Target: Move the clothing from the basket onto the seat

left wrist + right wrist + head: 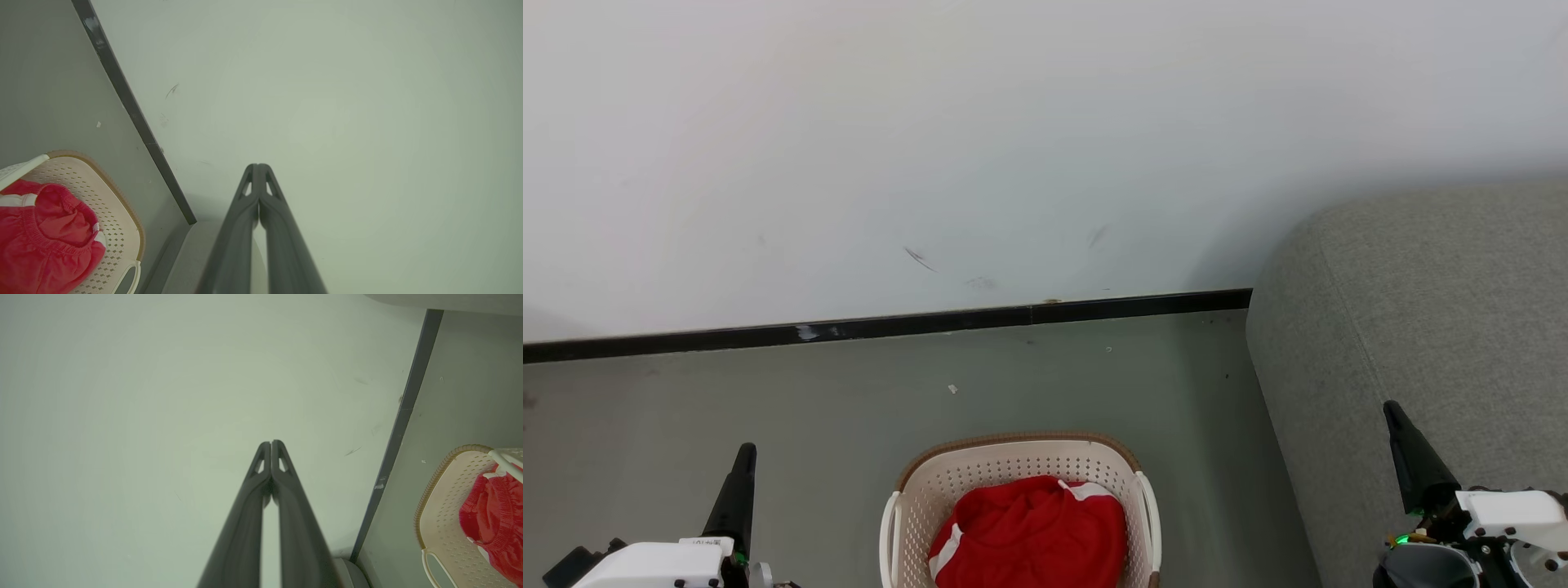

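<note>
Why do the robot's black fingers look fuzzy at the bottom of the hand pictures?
Left wrist view: the left gripper is sharp at its tips but soft towards the bottom edge, probably because it is too close to the lens. Right wrist view: the right gripper blurs the same way. Head view: the light is even and the red clothing looks crisp.

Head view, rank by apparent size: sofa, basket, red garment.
1. sofa: largest, though cut off by the frame edge.
2. basket: its near end is cut off at the bottom edge.
3. red garment: lies inside the basket, so it looks smaller.
</note>
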You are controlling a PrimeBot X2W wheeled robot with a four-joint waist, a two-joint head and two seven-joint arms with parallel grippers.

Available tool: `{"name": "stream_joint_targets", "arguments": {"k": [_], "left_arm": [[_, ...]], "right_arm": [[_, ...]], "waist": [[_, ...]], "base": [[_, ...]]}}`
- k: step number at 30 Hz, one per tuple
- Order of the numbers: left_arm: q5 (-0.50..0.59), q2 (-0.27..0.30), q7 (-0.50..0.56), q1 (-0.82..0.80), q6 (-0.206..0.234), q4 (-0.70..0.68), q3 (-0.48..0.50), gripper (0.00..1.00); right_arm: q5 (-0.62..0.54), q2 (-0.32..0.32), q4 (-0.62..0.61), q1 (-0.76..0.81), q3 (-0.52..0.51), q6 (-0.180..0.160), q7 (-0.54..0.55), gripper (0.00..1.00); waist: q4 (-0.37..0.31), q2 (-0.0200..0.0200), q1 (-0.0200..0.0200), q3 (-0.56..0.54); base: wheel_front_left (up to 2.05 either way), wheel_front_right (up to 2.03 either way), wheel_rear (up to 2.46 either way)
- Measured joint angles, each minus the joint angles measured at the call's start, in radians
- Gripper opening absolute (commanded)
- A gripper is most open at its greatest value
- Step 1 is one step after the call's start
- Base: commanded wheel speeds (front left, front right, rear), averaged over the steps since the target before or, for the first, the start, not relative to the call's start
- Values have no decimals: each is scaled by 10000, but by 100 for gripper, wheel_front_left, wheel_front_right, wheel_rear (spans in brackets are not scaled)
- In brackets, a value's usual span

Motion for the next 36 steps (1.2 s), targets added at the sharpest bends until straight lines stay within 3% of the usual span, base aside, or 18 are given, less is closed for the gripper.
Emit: {"name": "stream_joint_targets", "arguments": {"k": [10,11,30,36], "left_arm": [[2,-61,-10,80,4,163,-17,0],[2,-115,-12,153,4,284,-29,100],[890,-245,-556,430,6,345,-529,100],[1572,-232,-792,429,54,226,-644,100]], "right_arm": [[-6,71,151,100,8,0,-6,0],[-6,128,265,207,17,0,-8,100],[-750,240,282,521,550,0,-512,100],[-1459,232,240,521,740,0,-706,100]], "waist": [[0,0,0,0],[0,0,0,0],[0,0,3,-44],[3,0,30,-74]], "base": [[0,0,0],[0,0,0],[0,0,0],[0,0,0]]}}
